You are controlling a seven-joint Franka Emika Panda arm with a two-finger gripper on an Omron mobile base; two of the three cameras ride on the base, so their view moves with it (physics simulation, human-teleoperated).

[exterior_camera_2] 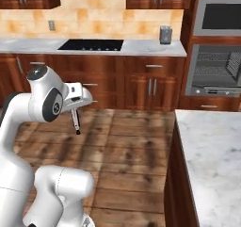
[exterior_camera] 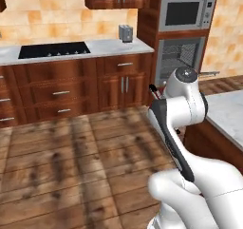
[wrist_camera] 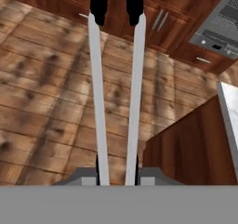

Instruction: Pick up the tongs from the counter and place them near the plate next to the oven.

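The gripper [wrist_camera: 117,169] is squeezed shut on the tongs [wrist_camera: 116,88] so they can be carried over the floor. The two silver arms stick straight out from between the fingers, black tips far out front. The oven [wrist_camera: 218,28] sits off to the right.

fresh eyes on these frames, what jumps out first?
The tongs dominate the hand view: two long silvery arms with black tips, held in the shut gripper and pointing out over the wooden floor. In the right base view they hang from the hand, mid-room, well short of the far counter. Next comes the wall oven, right of that counter, with a silver toaster at the counter's end beside it.
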